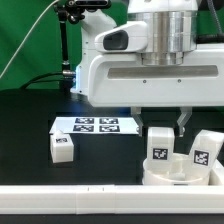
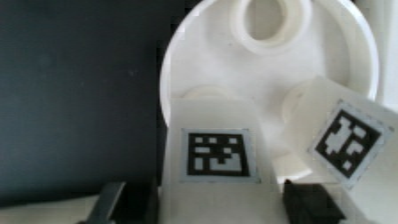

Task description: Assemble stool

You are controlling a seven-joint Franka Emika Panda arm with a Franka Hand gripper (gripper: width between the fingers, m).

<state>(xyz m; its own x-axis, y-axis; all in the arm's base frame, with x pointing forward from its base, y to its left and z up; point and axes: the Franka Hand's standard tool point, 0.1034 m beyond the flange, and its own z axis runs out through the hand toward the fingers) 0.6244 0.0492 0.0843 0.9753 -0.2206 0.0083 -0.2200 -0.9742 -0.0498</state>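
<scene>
end effector (image 2: 210, 200) closed on a leg (image 2: 217, 150) standing on seat (image 2: 214, 60) | risk, i think: a sideways move pushes leg onto tilted second leg (image 2: 349, 135)

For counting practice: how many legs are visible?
3. One leg lies alone at the exterior view's left; two are on the seat, one under the gripper, one tilted beside it.

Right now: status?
Jaws closed on upright leg on seat. Second leg tilted, close beside one jaw. Third leg loose off seat.
</scene>
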